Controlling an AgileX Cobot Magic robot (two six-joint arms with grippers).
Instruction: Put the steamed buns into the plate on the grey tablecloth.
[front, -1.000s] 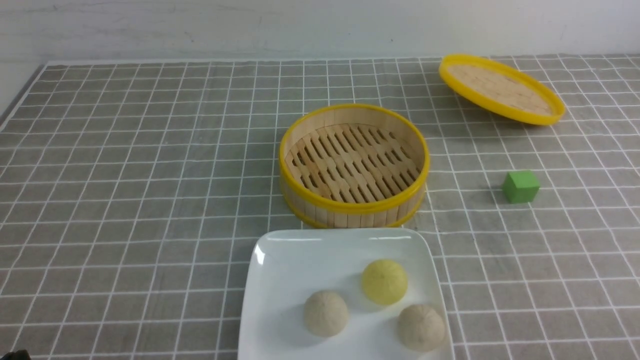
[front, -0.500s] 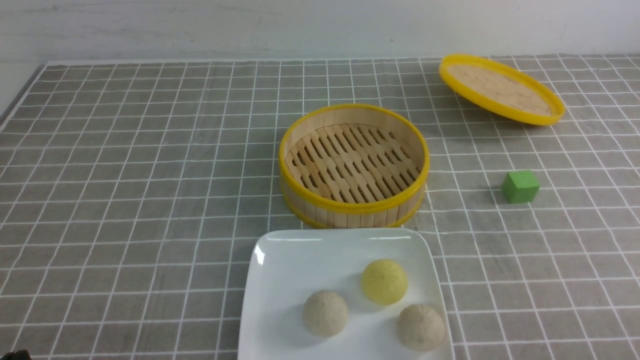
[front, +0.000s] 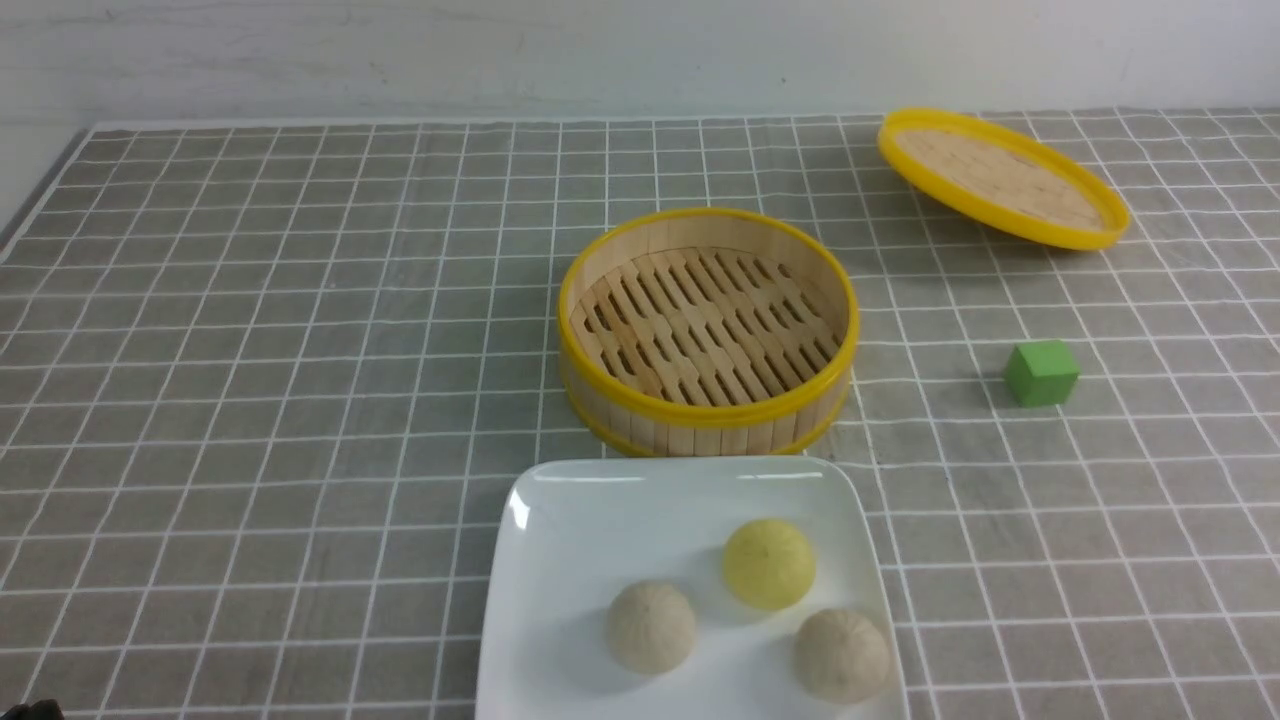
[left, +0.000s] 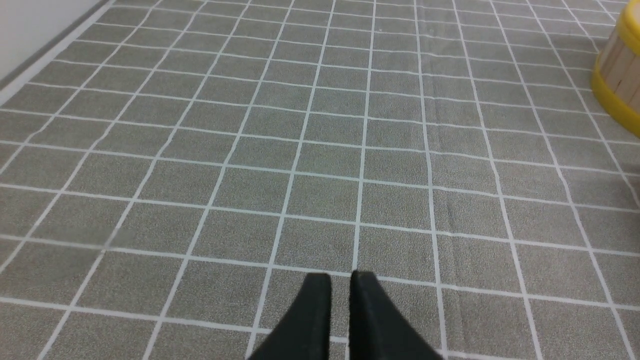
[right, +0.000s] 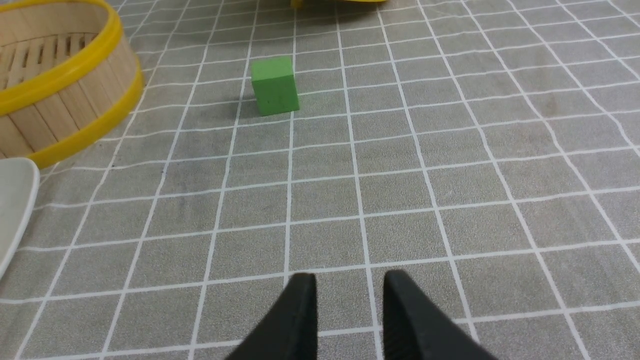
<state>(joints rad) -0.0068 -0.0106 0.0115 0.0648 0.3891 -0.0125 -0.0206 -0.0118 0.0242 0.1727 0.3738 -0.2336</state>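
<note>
Three steamed buns lie in the white square plate (front: 570, 520) on the grey tablecloth (front: 300, 350): a pale yellow bun (front: 768, 563) and two beige buns (front: 650, 627) (front: 842, 655). Neither gripper shows in the front view. My left gripper (left: 340, 280) hangs over bare cloth well left of the plate, jaws a narrow slit apart with nothing between them. Over bare cloth right of the plate is my right gripper (right: 350, 280), open wider and empty. A corner of the plate (right: 15, 210) shows in the right wrist view.
An empty bamboo steamer (front: 707, 330) with a yellow rim stands just behind the plate. Its lid (front: 1003, 178) rests tilted at the back right. A green cube (front: 1041, 373) sits right of the steamer, ahead of my right gripper. The cloth's left edge runs along the table's side.
</note>
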